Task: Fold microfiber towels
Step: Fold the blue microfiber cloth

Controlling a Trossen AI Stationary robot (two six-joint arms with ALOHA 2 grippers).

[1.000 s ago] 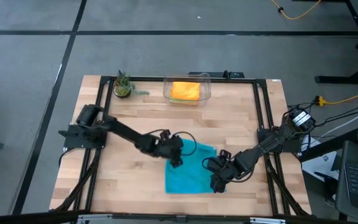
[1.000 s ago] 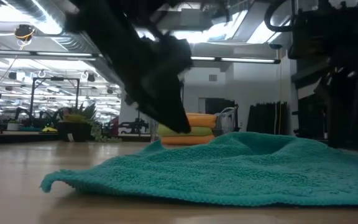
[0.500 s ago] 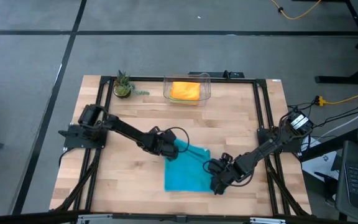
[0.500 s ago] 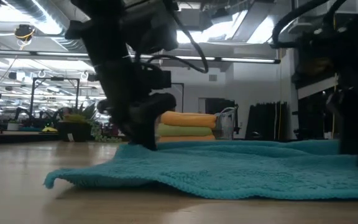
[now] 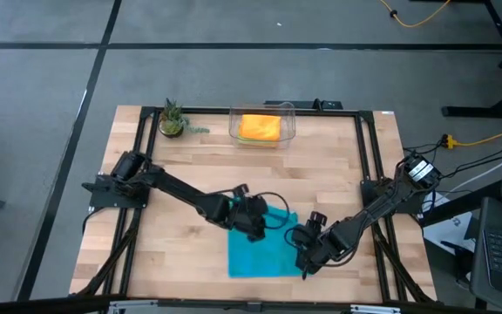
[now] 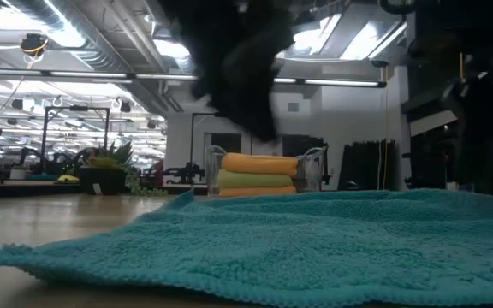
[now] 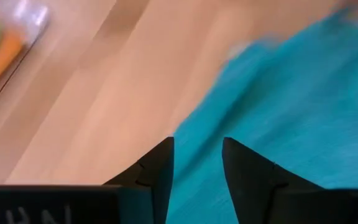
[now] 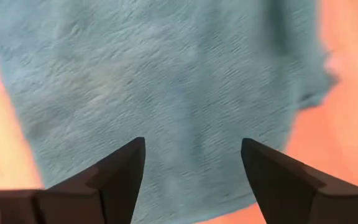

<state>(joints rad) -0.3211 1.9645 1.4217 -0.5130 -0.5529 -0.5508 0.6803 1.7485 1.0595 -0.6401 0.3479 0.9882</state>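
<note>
Overhead, both open end effectors, left (image 5: 253,224) and right (image 5: 304,251), flank the teal towel (image 5: 258,254) on the wooden table (image 5: 190,166).

Wooden table (image 5: 181,262), teal towel (image 5: 260,255) spread flat, clear bin (image 5: 262,126), small potted plant (image 5: 172,119)

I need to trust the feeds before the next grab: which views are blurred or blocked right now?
Left wrist view: the teal towel and table are smeared. Right wrist view: towel weave is fairly crisp, its far edge soft. Low view: dark arms block the top, bright ceiling lights glare behind, and the bin of folded towels stays visible. High view: clear, evenly lit.
</note>
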